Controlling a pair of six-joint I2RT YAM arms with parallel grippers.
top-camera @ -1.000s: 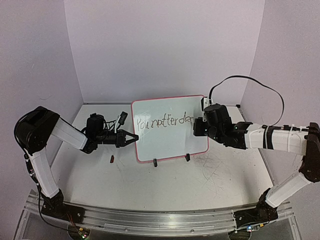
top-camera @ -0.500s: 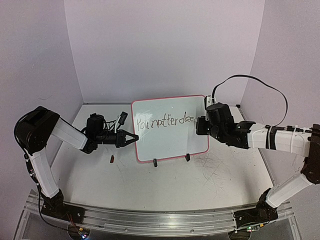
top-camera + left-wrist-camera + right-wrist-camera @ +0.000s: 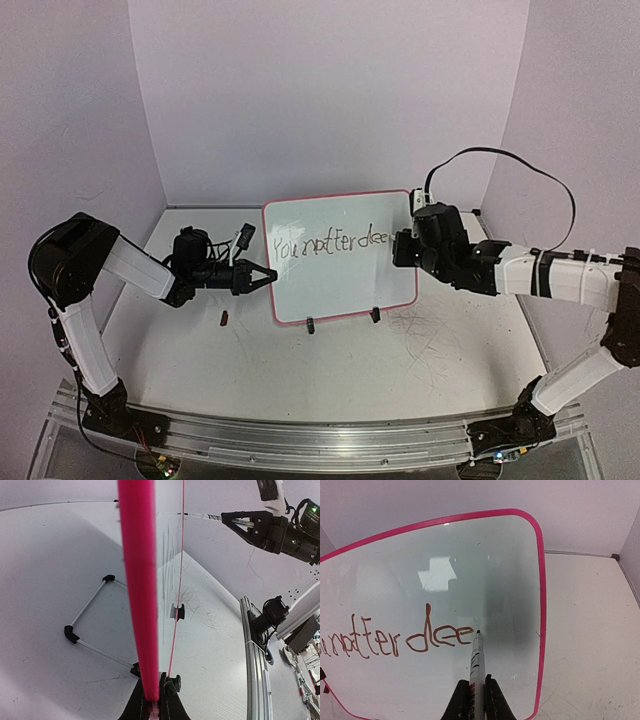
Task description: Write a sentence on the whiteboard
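- The right gripper (image 3: 400, 248) has slid a little to the right along the line since a second ago, and the sentence (image 3: 330, 243) has grown to "…dee"; the left arm has not moved.
- The right fingers are pinched on a marker (image 3: 476, 655), whose tip touches the whiteboard (image 3: 335, 290) just after the last "e", ready for the next letter.
- The left gripper (image 3: 152, 702) is clamped on the board's left pink rim, probably bracing it against the marker's push.
- The board stands near upright on two clip feet (image 3: 310, 323) mid-table, its face towards the arms so the marker can reach it.
- The sentence looks unfinished, with bare board to its right.
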